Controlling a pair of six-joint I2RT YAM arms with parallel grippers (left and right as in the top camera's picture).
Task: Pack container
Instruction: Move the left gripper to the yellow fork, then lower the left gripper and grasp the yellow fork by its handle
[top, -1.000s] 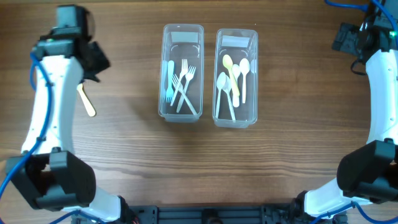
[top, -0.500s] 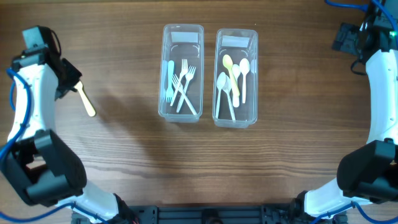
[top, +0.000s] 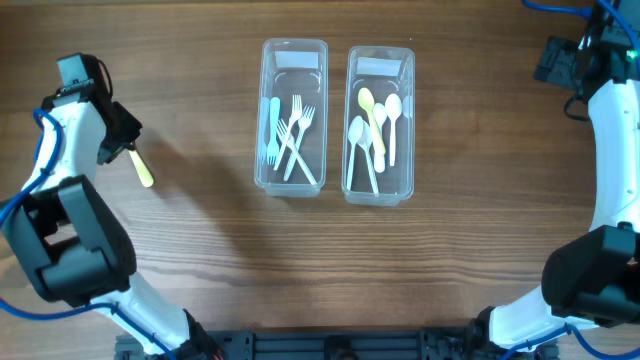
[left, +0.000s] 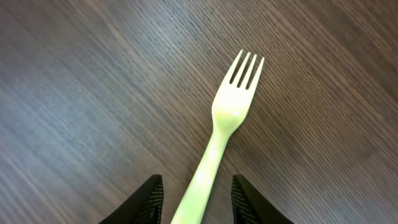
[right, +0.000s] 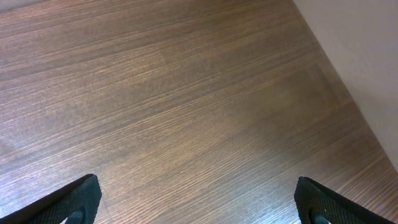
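While two clear plastic containers sit side by side at the middle of the wooden counter, a single yellow-green plastic fork lies flat on the wood well off to their left, outside both of them. Its tines sit under the left arm and its handle end points away from that arm, down and toward the containers' side of the counter. From the left wrist camera the left jaws are released. The two dark fingertips stand on either side of the fork's handle, with a strip of bare wood showing between each tip and the plastic, so nothing is gripped. The four tines are clearly visible further up that view, lying over the grain of the wood. The left container holds forks only: a pale blue fork along its left wall and several white forks crossing one another beside it. The right container holds spoons: a yellow spoon lying among a few white spoons. Over at the far right corner of the counter, well apart from both containers, the right arm hangs over bare wood. The right jaws are spread wide and hold nothing.
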